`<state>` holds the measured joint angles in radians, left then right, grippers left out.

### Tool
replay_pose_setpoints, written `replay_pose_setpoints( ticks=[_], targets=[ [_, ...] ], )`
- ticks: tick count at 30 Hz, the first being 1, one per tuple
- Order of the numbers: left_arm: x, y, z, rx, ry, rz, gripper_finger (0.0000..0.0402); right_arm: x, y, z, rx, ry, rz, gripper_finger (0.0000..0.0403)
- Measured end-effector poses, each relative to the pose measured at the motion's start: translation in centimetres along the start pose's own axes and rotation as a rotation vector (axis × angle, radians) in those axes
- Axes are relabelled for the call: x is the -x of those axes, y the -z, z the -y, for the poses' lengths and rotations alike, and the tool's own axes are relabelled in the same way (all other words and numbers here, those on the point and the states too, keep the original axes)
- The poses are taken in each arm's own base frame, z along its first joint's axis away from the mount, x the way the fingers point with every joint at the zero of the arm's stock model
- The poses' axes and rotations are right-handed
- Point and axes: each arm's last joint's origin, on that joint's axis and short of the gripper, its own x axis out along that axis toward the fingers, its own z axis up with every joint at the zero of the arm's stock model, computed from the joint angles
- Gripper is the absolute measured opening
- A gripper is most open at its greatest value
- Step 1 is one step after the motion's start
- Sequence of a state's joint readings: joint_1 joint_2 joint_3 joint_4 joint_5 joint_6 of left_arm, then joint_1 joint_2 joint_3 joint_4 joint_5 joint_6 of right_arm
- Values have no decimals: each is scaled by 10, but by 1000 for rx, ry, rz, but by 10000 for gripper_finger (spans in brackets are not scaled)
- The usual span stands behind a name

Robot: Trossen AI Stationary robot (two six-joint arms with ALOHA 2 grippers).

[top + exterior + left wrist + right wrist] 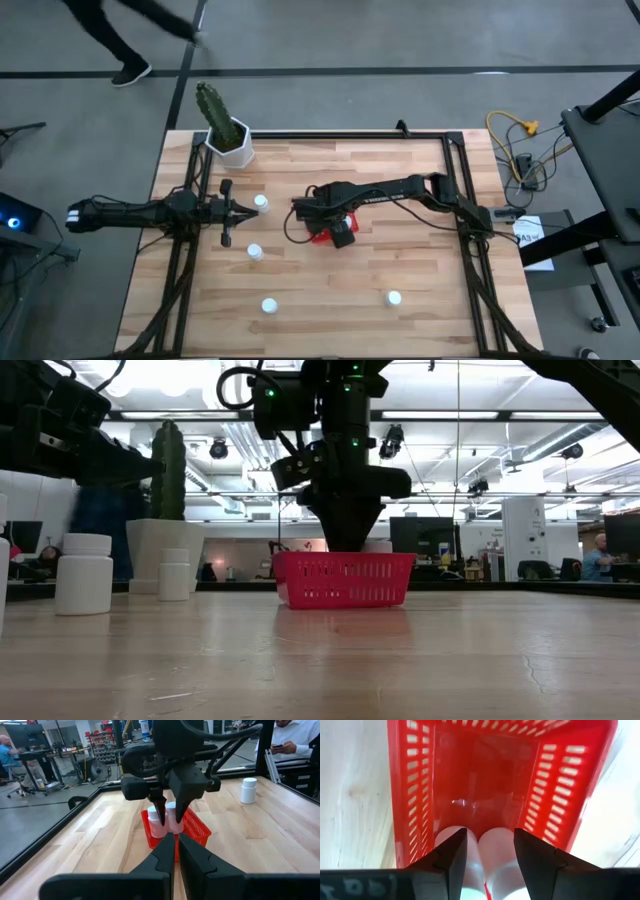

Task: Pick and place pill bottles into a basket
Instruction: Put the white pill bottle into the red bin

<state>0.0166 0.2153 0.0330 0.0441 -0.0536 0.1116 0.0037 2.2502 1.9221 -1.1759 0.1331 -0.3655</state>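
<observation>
Right arm stretched toward the table's middle, wrist bent down, right gripper (169, 812) pointing straight down with its fingers (451, 854) parted, left arm extended level along the left side, left gripper (176, 851) with fingers pressed together

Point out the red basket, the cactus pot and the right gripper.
basket (345, 580): low view, its mesh front wall.
cactus pot (237, 150): high view, its white rim.
right gripper (490, 851): right wrist view, midway between its fingertips, over the basket.
</observation>
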Motion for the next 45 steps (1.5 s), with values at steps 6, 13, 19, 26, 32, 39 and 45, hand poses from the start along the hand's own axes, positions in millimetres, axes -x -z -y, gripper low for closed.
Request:
replay_pose_setpoints(
  ticks=[6,13,19,26,32,39,45],
  targets=[
    [0,0,0,0,0,0,5,18,-1,2,14,1,94,151],
    [0,0,0,0,0,0,5,54,5,-1,-22,-73,220,143],
    [0,0,0,0,0,0,5,82,12,-20,-18,-167,281,145],
    [0,0,0,0,0,0,5,107,16,-66,47,-203,265,139],
    [0,0,0,0,0,0,5,124,17,-105,79,-219,282,141],
    [0,0,0,0,0,0,5,132,24,-142,107,-247,218,134],
    [0,0,0,0,0,0,5,123,31,-164,87,-261,130,137]
  ],
)
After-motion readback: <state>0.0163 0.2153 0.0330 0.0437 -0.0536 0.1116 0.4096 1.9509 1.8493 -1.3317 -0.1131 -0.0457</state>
